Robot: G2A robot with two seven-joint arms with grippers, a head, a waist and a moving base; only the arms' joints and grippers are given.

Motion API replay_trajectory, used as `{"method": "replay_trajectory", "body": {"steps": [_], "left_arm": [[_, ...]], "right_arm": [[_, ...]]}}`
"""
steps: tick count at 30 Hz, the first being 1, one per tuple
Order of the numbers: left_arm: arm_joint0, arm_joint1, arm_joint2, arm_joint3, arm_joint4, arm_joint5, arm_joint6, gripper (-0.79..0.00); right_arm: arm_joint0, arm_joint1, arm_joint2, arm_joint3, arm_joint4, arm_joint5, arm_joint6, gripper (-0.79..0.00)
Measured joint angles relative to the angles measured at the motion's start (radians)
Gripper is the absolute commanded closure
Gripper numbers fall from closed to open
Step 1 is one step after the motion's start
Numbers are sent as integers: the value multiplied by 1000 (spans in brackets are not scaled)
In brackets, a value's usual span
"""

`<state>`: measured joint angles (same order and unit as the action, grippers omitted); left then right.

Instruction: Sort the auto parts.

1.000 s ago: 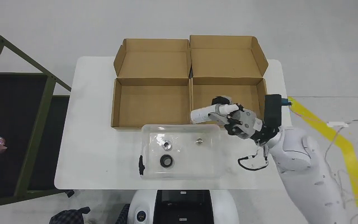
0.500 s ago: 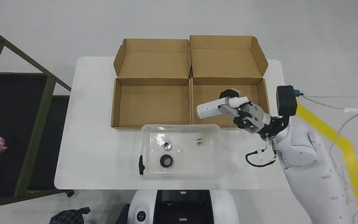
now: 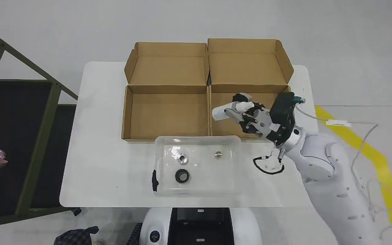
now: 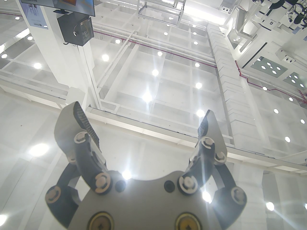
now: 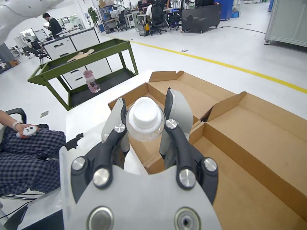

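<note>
Right end effector (image 5: 146,100), closed on a clear bottle (image 5: 144,123) with a white cap, held over the left part of the right cardboard box (image 3: 272,103), near the wall shared with the left cardboard box (image 3: 165,115). Left end effector (image 4: 141,111), jaws spread wide and empty, pointing at the ceiling. On the desk (image 3: 98,153), in front of the boxes, a clear container (image 3: 205,185) holds a black ring (image 3: 182,176) and two small metal parts.
</note>
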<state>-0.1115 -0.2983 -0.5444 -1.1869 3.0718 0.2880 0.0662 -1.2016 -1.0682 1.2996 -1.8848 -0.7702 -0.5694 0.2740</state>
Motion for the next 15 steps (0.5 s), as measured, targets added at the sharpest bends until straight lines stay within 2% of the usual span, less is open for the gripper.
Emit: {"method": "replay_trajectory", "body": {"steps": [7, 15], "left_arm": [[0, 0, 0, 0, 0, 0, 0, -785], [0, 0, 0, 0, 0, 0, 0, -785]], "right_arm": [[85, -18, -84, 115, -136, 77, -33, 0], [165, -35, -157, 206, -242, 152, 13, 0]]}}
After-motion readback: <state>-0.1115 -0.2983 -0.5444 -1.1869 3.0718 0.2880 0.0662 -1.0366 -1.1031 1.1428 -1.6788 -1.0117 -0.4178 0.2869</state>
